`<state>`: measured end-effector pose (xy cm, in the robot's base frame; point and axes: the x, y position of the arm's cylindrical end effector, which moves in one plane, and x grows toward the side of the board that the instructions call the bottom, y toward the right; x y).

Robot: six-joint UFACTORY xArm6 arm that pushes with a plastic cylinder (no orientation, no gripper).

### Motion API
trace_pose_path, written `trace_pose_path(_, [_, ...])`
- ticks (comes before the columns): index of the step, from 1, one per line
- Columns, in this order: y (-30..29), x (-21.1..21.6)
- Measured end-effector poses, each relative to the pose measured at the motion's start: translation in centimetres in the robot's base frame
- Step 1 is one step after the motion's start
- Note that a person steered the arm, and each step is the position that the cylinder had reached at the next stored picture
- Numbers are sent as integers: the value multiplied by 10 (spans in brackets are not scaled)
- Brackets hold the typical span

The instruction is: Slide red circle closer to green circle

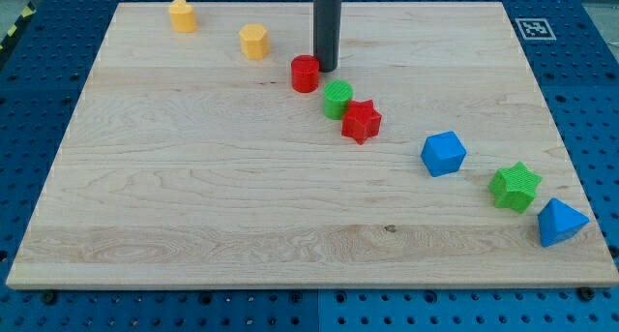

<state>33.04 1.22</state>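
You're looking at a lab bench — blue perforated mounting surface, wooden table, and a fiducial marker at its corner.

Two yellow blocks sit near the top-left corner; red star mid-board; blue cube, green star, blue wedge trail toward the bottom-right corner.

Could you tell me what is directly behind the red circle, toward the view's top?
My tip stands just behind the red circle, toward its right. The rod hides the board behind it.
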Motion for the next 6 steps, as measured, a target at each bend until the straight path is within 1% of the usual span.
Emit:
trace_pose_path(1, [-32, -15])
trace_pose_path(2, [-52, -27])
trace_pose_path(3, [-59, -25])
trace_pose_path(5, [-59, 13])
trace_pose_path(6, [-45, 22])
